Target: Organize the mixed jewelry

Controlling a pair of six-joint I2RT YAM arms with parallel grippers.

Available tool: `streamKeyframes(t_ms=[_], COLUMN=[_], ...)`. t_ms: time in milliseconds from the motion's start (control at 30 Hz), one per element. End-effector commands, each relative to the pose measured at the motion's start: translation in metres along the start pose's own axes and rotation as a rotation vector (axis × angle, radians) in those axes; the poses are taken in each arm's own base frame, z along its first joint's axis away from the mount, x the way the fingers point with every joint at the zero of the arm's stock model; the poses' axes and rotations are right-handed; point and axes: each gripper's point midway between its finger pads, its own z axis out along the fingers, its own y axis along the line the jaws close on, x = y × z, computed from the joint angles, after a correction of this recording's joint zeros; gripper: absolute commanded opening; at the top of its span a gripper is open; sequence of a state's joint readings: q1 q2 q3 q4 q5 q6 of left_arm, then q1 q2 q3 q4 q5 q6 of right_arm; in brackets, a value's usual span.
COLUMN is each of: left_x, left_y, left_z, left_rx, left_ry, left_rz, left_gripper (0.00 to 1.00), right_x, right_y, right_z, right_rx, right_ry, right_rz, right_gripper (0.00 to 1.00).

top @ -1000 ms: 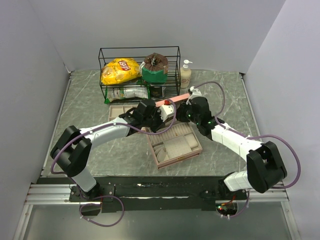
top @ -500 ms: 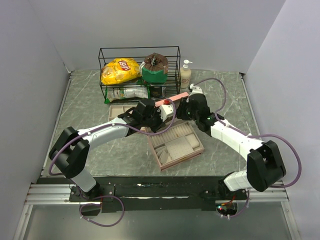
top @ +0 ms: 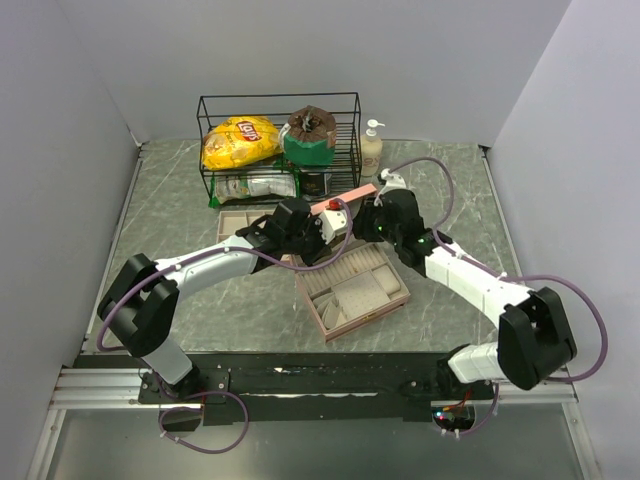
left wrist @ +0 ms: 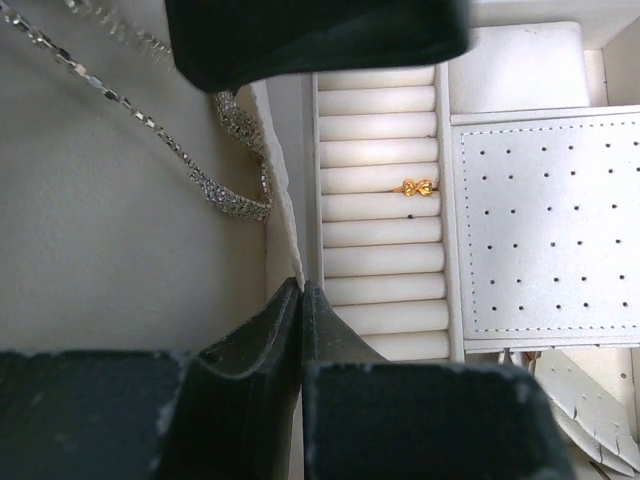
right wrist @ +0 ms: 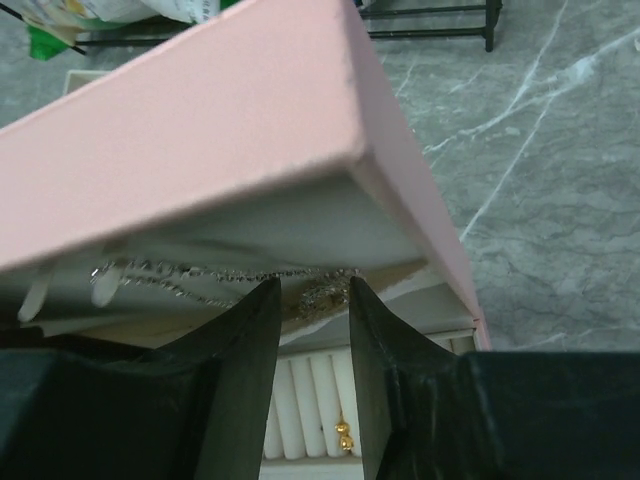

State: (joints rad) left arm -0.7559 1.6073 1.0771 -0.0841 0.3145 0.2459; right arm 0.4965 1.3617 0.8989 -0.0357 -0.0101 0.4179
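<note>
Left gripper [left wrist: 301,292], wrist view: jaws are shut, the thin edge of the lid lining pinched between them; silver chains [left wrist: 120,95] are spread on the lid lining, a gold ring [left wrist: 415,187] is seated in the ring rolls. Right wrist view: right gripper [right wrist: 308,300] is held partly open, empty, chains just beyond. Top view: both are set at the pink box [top: 350,323] lid

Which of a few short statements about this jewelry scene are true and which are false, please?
1. The pink lid is raised. True.
2. A gold ring sits among the white ring rolls. True.
3. The left end effector is wide open. False: its fingers are closed together.
4. The chip bag lies on the bare table. False: it is inside the wire basket.
</note>
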Motion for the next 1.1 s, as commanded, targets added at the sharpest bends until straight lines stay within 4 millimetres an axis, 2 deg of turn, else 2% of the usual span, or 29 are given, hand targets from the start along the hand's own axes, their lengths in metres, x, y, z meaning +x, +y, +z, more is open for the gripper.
streamKeyframes(t_ms=[0, 167, 367, 600, 700, 733, 767, 867, 1067], left_x=[-0.031, -0.031, -0.033, -0.034, -0.034, -0.033, -0.035, -0.034, -0.034], left_y=[-0.013, -0.013, -0.014, -0.016, -0.016, -0.016, -0.016, -0.017, -0.020], left_z=[-0.006, -0.006, -0.008, -0.010, -0.010, -0.009, -0.009, -0.009, -0.008], left_rx=[0.051, 0.050, 0.053, 0.064, 0.065, 0.065, 0.067, 0.069, 0.088], left_ry=[-0.090, -0.095, -0.099, -0.100, -0.102, -0.099, -0.102, -0.101, -0.104], left_rz=[0.022, 0.022, 0.028, 0.031, 0.031, 0.030, 0.030, 0.028, 0.035], left_gripper=[0.09, 0.09, 0.09, 0.09, 0.09, 0.09, 0.09, 0.09, 0.09], right_x=[-0.026, -0.022, -0.018, -0.015, -0.014, -0.020, -0.018, -0.025, -0.031], right_y=[0.011, -0.003, -0.004, -0.004, 0.001, 0.003, 0.012, 0.020, 0.028], right_z=[-0.020, -0.018, -0.003, 0.014, 0.013, 0.013, 0.011, 0.001, 0.001], right_rx=[-0.049, 0.013, 0.020, 0.030, -0.003, -0.011, -0.064, -0.118, -0.147], right_ry=[-0.119, -0.115, -0.082, -0.049, -0.054, -0.078, -0.068, -0.110, -0.110], right_rz=[-0.003, 0.011, 0.021, 0.018, 0.012, 0.008, 0.002, -0.009, -0.023], right_gripper=[0.39, 0.36, 0.30, 0.27, 0.27, 0.27, 0.27, 0.28, 0.31])
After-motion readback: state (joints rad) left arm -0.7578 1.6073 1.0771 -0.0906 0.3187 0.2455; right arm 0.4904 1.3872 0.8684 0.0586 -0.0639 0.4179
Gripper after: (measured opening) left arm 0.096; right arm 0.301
